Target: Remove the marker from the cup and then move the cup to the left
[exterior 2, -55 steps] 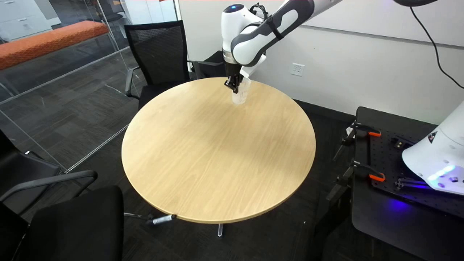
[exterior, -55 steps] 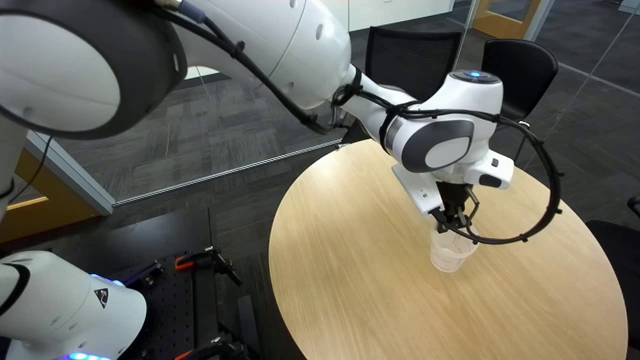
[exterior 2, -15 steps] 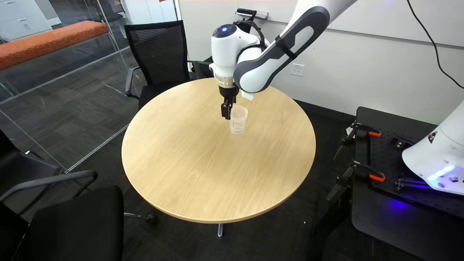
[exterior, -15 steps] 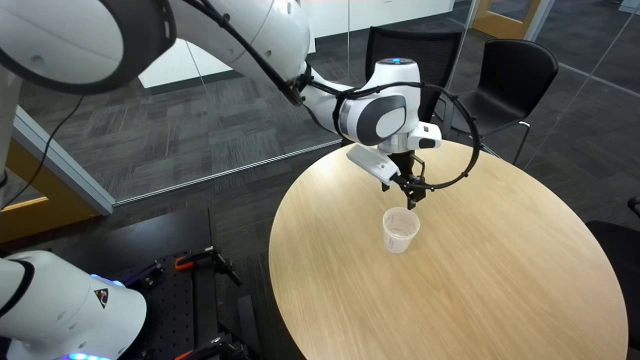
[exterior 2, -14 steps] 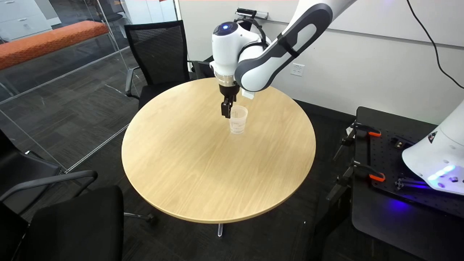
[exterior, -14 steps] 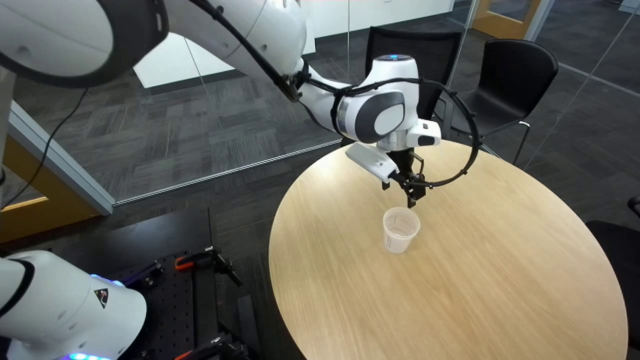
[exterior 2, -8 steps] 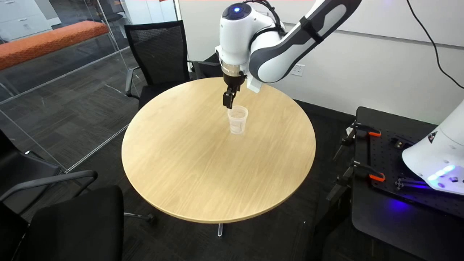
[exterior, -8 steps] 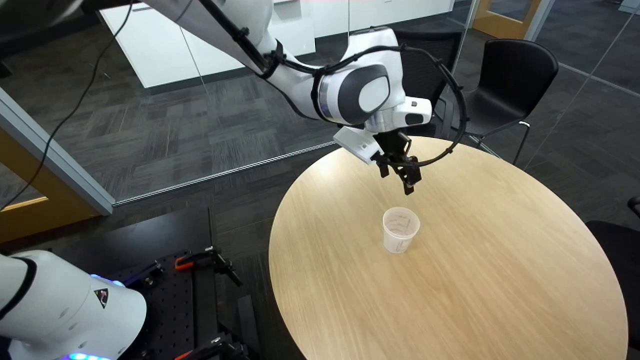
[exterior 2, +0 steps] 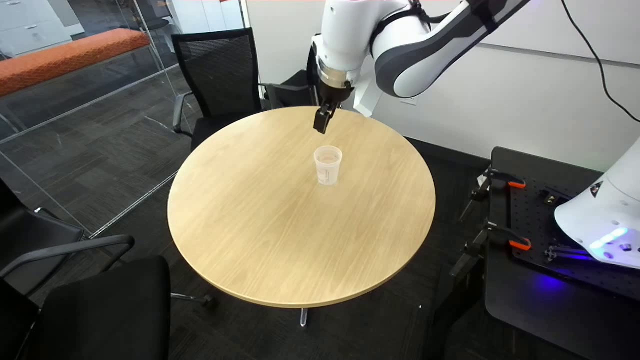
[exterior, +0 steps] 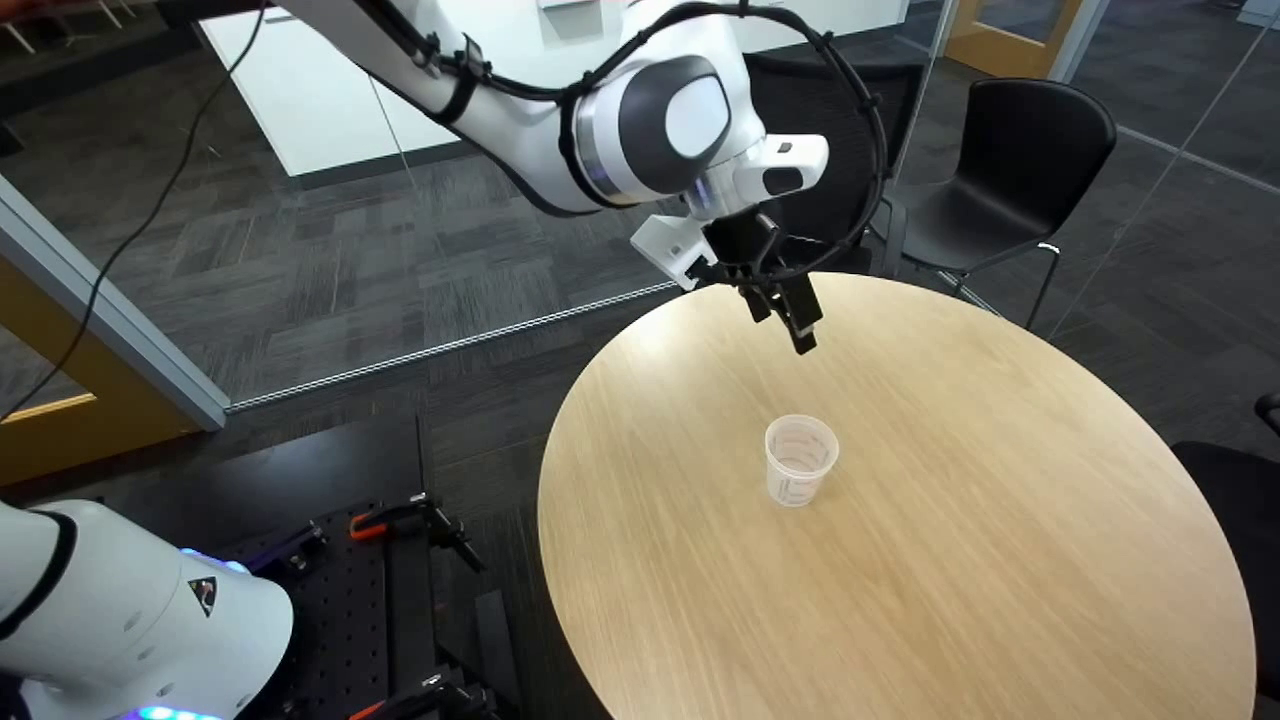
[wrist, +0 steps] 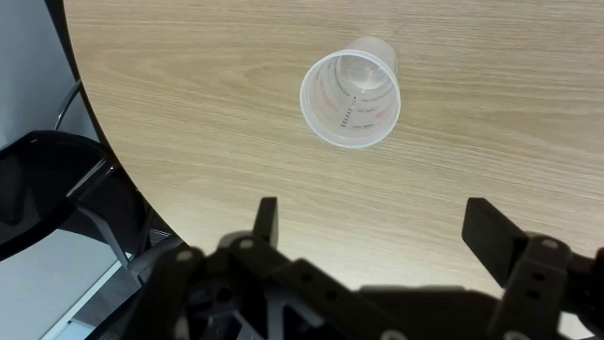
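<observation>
The translucent whitish cup [exterior: 798, 462] stands upright on the round wooden table in both exterior views. Looking into the cup [wrist: 351, 115] from the wrist, I see bare walls with printed measuring marks. My gripper [wrist: 371, 219] is open, its dark fingers [wrist: 493, 238] wide apart with only tabletop showing between them. In an exterior view the gripper [exterior: 785, 328] hangs above the table, beyond the cup and apart from it. The gripper [exterior 2: 324, 122] also appears above and behind the cup [exterior 2: 328, 167]. The marker is out of view.
The round table [exterior 2: 300, 235] has its curved edge close by on one side in the wrist view. Black chairs [exterior: 1040, 150] stand around it. A black bench [exterior 2: 545, 300] with clamps carries the robot base. A cable loops beside the wrist.
The cup was at another spot with the gripper at it; since then the gripper has risen and backed away. A white-and-black pen-like thing at the table edge no longer shows.
</observation>
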### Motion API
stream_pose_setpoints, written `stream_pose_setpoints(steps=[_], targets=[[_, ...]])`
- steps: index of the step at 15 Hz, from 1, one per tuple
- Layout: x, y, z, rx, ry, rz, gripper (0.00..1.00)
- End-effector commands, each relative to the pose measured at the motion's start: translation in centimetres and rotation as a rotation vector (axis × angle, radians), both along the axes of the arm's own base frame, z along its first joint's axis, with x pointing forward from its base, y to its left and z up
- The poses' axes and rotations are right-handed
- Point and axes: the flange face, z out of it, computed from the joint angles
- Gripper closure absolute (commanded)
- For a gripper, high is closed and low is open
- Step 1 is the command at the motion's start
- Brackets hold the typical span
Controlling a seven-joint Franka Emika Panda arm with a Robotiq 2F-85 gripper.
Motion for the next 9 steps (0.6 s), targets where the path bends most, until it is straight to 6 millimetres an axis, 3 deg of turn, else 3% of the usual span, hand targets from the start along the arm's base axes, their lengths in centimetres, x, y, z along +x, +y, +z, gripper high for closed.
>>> stream_pose_setpoints(steps=[1,4,5,9], targets=[[-2.4,0.0,1.9,-0.003,-0.053,-0.019,0.00],[-3.0,-0.1,2.5,-0.013,-0.072,-0.033,0.00],[-1.7,0.0,1.7,-0.020,-0.046,-0.026,0.00],[-1.8,0.1,1.5,-0.018,-0.042,-0.025,0.00]])
